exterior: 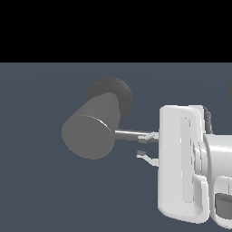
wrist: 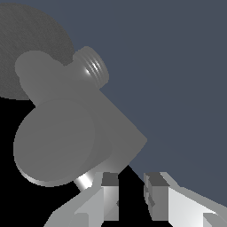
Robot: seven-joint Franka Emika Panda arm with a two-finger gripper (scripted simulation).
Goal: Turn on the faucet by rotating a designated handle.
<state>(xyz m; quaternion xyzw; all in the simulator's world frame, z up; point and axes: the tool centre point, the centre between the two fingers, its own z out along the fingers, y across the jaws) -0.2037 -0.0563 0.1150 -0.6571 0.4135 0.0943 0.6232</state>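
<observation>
Faucet [exterior: 90, 129] parts fill the middle of the exterior view: a thick matte grey cylinder with its flat round end face turned toward the camera and toward the exterior view's left, rising from a darker, rough round base [exterior: 113, 93] that sits farther back. From the cylinder's side, on the exterior view's right, the handle [exterior: 129, 133] sticks out as a thin, shiny rod lying nearly level.

On the exterior view's right stands the white gripper [exterior: 147, 146], its broad body upright and its two small fingers reaching toward the exterior view's left. The fingers are parted by a narrow gap, one above the other. The upper fingertip [exterior: 148, 135] lies against the outer end of the handle; the lower one hangs just beneath it, apart from the rod. Nothing is clamped between them.

In the wrist view the faucet [wrist: 57, 142] looms close, with its end face large and the base [wrist: 31, 48] behind it. A short bright piece of the handle [wrist: 85, 181] shows just beside one grey finger pad [wrist: 110, 179], while the gripper [wrist: 132, 188] has its other pad set clear of the rod, with a dark gap between the two.
</observation>
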